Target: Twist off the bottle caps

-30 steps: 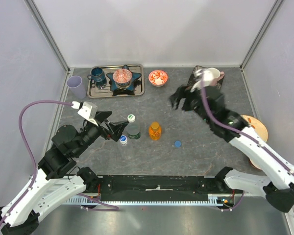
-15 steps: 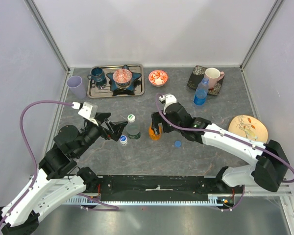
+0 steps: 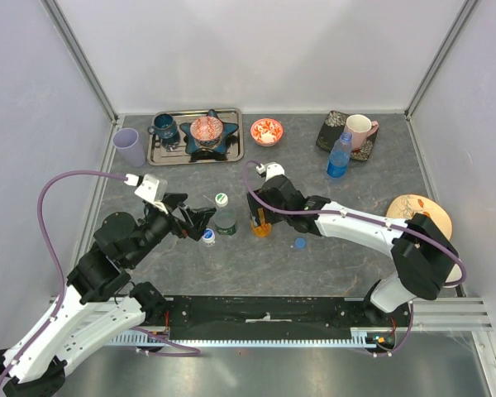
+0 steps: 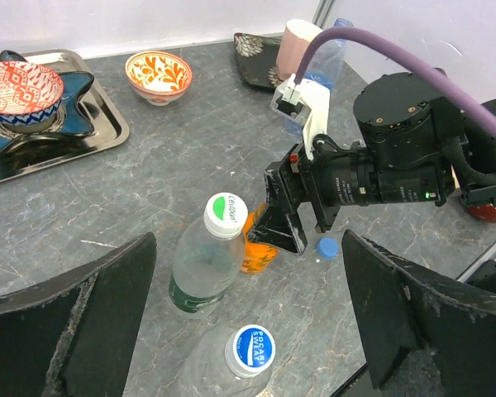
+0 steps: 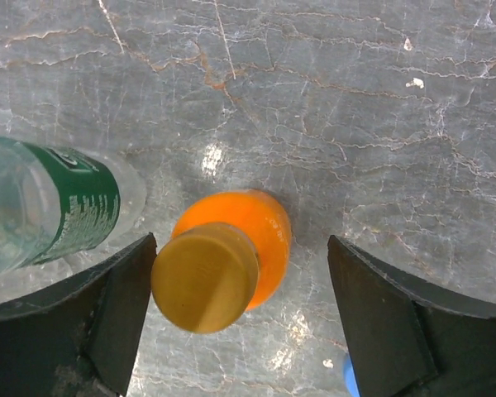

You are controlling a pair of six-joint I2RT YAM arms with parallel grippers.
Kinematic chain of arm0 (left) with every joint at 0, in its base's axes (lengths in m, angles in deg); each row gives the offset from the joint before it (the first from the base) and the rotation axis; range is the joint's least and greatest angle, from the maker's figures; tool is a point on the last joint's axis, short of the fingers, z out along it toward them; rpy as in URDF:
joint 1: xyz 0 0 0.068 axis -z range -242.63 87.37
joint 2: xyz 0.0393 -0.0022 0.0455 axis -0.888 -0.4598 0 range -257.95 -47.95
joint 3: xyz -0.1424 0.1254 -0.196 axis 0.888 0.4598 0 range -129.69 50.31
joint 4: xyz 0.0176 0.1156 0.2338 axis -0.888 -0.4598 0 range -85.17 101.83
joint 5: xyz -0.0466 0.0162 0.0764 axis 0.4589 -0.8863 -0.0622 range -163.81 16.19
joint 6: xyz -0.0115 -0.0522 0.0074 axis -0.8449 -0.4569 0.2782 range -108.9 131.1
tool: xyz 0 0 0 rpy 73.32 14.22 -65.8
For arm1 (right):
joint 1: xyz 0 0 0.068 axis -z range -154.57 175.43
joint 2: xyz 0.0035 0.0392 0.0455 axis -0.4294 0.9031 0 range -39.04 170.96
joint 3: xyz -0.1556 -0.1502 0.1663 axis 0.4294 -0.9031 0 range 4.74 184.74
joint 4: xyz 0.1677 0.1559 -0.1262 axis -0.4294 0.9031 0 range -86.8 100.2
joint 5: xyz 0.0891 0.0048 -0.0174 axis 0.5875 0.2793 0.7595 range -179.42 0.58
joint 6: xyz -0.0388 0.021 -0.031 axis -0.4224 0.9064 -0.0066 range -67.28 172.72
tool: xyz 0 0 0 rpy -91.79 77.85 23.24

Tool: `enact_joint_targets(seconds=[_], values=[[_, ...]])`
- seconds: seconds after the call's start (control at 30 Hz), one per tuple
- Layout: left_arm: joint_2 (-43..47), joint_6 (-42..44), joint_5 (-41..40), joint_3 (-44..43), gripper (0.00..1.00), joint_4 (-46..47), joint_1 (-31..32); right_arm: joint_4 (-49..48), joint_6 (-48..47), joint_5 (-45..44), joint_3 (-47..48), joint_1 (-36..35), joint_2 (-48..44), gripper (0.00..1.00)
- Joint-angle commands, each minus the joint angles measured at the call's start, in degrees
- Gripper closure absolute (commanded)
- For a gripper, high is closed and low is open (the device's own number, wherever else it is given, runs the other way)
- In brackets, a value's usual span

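Yellow cap (image 5: 205, 277) stands between the right arm's spread fingers (image 5: 388, 322).

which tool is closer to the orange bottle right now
Right. The right tool hangs directly over the orange bottle, its open jaws either side of the cap. The left tool sits off to the left, with a clear bottle between.

4 bottles, 3 capped, 1 cap loose.
The orange bottle (image 5: 257, 222) stands upright with its yellow cap (image 5: 205, 277) on. Just beside it stands a clear bottle (image 4: 202, 274) with a green label, wearing its white-and-green cap (image 4: 226, 209). Nearer the arms, a second clear bottle (image 4: 205, 374) carries a white-and-blue cap (image 4: 252, 348). The blue cap (image 3: 300, 243) lies alone on the table (image 3: 314, 273). The blue bottle (image 3: 339, 157) stands upright, well apart at the back.
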Motion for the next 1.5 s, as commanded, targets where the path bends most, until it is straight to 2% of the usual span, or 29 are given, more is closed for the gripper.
enact_joint_targets(seconds=[0.0, 0.1, 0.23, 0.37, 0.47, 0.57, 0.7, 0.77, 0.87, 0.9, 0.97, 1.0, 1.07, 1.1, 1.2, 1.3, 1.47], values=[[0.9, -1.3, -1.0, 0.0, 0.01, 0.1, 0.0, -4.3, 1.6, -2.0, 2.3, 0.0, 1.2, 0.13], [1.4, -1.3, -1.2, 0.2, 0.01, -0.1, 0.0, -5.2, 1.8, -1.2, 1.9, 0.0, 1.4, 0.26], [1.8, -1.4, -1.2, 0.6, 0.01, -0.2, 0.0, -5.5, 2.0, -1.0, 0.8, 0.0, 0.4, 0.5], [1.7, -1.3, -1.4, 0.5, 0.01, -0.2, 0.0, -3.6, 2.3, -2.4, 0.0, -0.1, -4.0, 0.58], [1.3, -0.6, -1.5, -0.2, 0.01, -0.2, 0.0, 0.6, 2.6, -3.4, 0.3, 0.0, -13.8, 0.6], [0.2, 0.7, -2.3, -1.9, 0.01, 0.1, 0.0, 7.2, 2.7, -3.9, 2.9, -0.1, -21.8, 0.61], [-2.3, 2.1, -3.9, -5.0, 0.0, 3.0, 0.0, 17.0, 4.0, -2.8, 10.2, 0.0, -27.2, 0.62], [-3.8, 2.1, -3.8, -6.2, 0.0, 5.7, 0.0, 19.1, 5.1, 0.4, 12.6, 0.0, -28.4, 0.72], [-8.5, 1.9, 2.7, -10.6, 0.0, 7.6, -0.1, 19.9, 6.9, 7.3, 15.4, 0.0, -29.5, 0.86], [-10.4, 2.0, 10.4, -14.0, 0.0, 7.6, -0.1, 19.1, 7.3, 9.0, 16.0, 0.0, -29.7, 0.89], [-15.4, 1.6, 19.2, -17.1, 0.01, 7.7, -0.1, 18.1, 7.8, 13.7, 16.3, 0.0, -30.6, 0.96], [-16.8, 1.2, 27.7, -19.2, 0.01, 8.4, -0.2, 17.4, 7.9, 14.9, 16.5, -0.1, -30.8, 0.99], [-19.8, 0.4, 36.1, -20.4, 0.0, 11.2, -0.3, 16.6, 8.0, 18.6, 16.7, 0.0, -31.6, 1.0], [-20.7, 0.1, 43.9, -21.0, 0.01, 12.1, -0.5, 15.7, 7.9, 20.0, 16.9, 0.0, -31.9, 1.0], [-24.9, -1.2, 54.2, -22.5, 0.0, 13.5, -0.7, 13.7, 8.3, 23.1, 17.0, 0.0, -32.9, 1.0], [-27.5, -1.5, 57.3, -22.3, 0.0, 13.4, -0.6, 12.3, 8.0, 24.2, 17.6, -0.1, -33.6, 1.0], [-28.9, -0.3, 57.3, -20.8, 0.0, 13.3, -0.6, 10.4, 8.0, 27.1, 19.9, -0.1, -32.8, 1.0]])
